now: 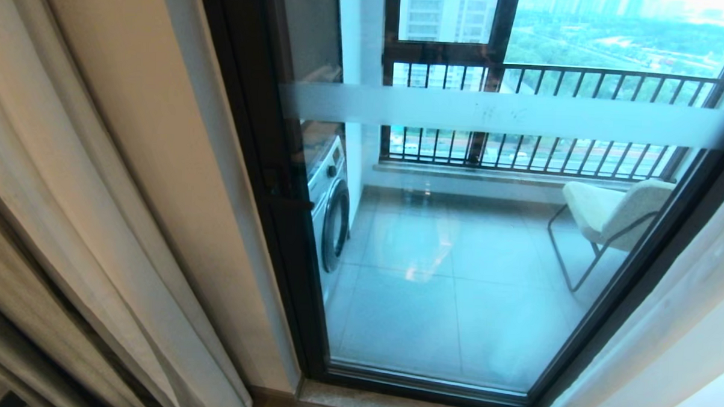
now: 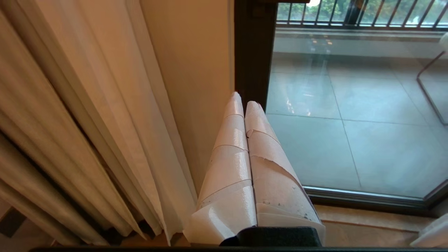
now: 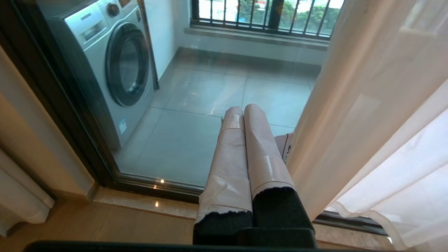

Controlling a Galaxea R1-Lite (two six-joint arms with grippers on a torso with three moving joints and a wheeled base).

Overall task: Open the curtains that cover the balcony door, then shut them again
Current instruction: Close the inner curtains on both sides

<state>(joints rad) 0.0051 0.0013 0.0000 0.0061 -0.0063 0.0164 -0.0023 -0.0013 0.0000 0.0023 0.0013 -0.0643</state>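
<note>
**Head view: glass bare, drapes bunched at both sides**

Head view gives me no arm at all, only the balcony door (image 1: 457,243) uncovered in the middle, so I judge the opening half done and the closing half ahead.

Starting on the left: the left pincer (image 2: 241,99) has its taped fingers pressed together, holding nothing. The left curtain (image 2: 80,115) hangs in deep cream folds just beside it, on the side away from the glass, and not touching it as far as I can see. Ahead of the tips stands the dark door frame.

On the right, the right pincer (image 3: 243,110) is likewise pressed shut and empty, pointing at the glass, with the washing machine (image 3: 115,63) beyond it. The right curtain (image 3: 367,105) falls close alongside this pincer, on the side away from the machine.

I expect the fabric to be light, soft and sheer, sliding easily off smooth tape and stretching before the gathered folds follow. I would pinch several gathered folds at the leading edge nearest the glass, not a single layer, and pull sideways gently; a snatch could snag or tear it.
</note>
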